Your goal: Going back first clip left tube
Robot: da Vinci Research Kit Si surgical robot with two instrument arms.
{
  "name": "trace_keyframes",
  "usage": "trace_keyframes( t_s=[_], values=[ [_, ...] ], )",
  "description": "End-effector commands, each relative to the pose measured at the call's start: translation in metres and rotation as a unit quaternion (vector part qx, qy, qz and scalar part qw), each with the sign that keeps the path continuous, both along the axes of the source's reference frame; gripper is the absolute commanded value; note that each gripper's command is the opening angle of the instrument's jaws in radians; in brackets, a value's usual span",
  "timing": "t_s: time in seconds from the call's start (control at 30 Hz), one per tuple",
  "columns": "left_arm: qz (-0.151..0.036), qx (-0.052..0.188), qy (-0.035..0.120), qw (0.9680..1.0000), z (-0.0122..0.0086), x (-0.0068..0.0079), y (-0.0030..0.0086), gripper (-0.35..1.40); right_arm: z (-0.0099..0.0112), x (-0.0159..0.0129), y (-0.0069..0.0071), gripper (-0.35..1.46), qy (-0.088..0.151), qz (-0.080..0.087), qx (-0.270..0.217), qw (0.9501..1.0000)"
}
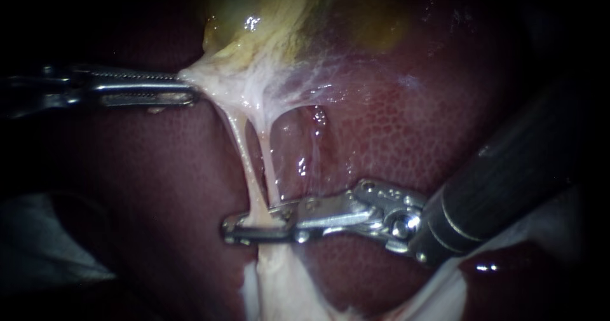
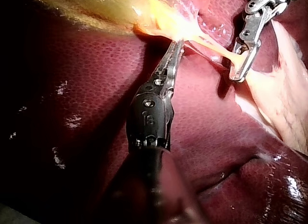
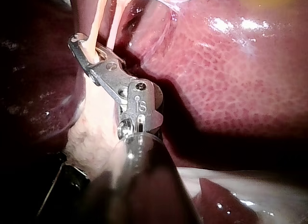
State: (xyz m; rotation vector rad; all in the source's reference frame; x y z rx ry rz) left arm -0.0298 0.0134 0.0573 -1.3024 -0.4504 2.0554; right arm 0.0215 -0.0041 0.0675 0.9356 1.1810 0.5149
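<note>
Over the liver (image 1: 406, 124), my left instrument (image 1: 189, 87) is clamped tight on white tissue (image 1: 254, 92) just below the gallbladder (image 1: 254, 16), holding it taut. My right instrument (image 1: 254, 224) has its jaws closed on the left tube (image 1: 239, 149) lower down.
</note>
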Motion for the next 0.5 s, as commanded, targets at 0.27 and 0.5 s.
trace_keyframes(
  t_s=[0.27, 0.5],
  values=[
    [0.0, 0.0, 0.0, 1.0, 0.0, 0.0, 0.0, -0.35, 0.0004, 0.0011, 0.0006, 0.45, 0.017, 0.009, -0.103, 0.9945],
    [-0.001, 0.0, 0.0, 1.0, 0.0, -0.0001, 0.0, -0.35, 0.0, -0.0001, 0.0031, 0.49, -0.031, 0.037, -0.165, 0.9851]
  ],
)
